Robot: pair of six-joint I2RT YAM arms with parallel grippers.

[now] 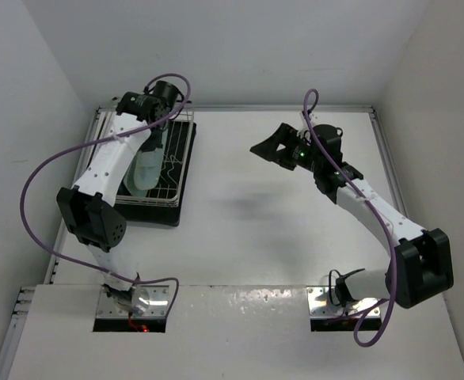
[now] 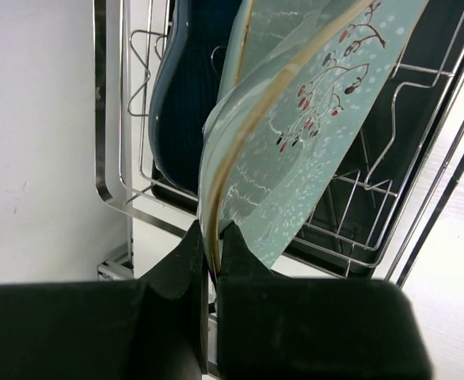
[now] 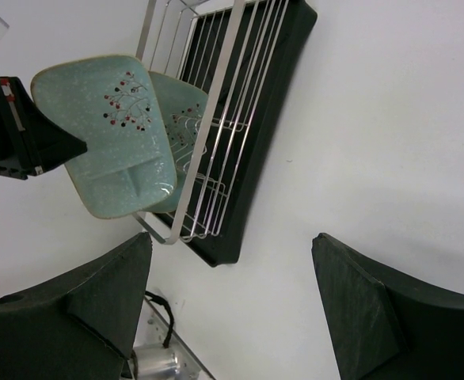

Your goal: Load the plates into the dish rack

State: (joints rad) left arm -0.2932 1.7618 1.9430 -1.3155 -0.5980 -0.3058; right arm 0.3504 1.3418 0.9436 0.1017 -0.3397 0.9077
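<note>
- Left wrist view shows the left fingers clenched on the near rim of a mint plate. The rim is pinched edge-on between them.
- That held plate stands on edge and tilts. Its long axis runs straight away from the fingers, out over the rack.
- Just beyond it in the rack stand a second mint plate and the blue plate, both upright. The blue one is nearer the rack's outer rim.
- From above, the held plate hangs over the near part of the rack, under the left arm. I cannot tell whether its far edge touches the wire yet.
- I judge the coming move to turn on this: the free slots lie below and ahead of the plate, on the near side of the two plates already standing. So it has to go down edge-first between prongs without leaning onto its mint neighbour.
- Right fingers are spread wide and grasp nothing. They hover over the bare desk, well apart from the rack and looking toward it.
- Only the left arm is placed to finish this plate.
</note>
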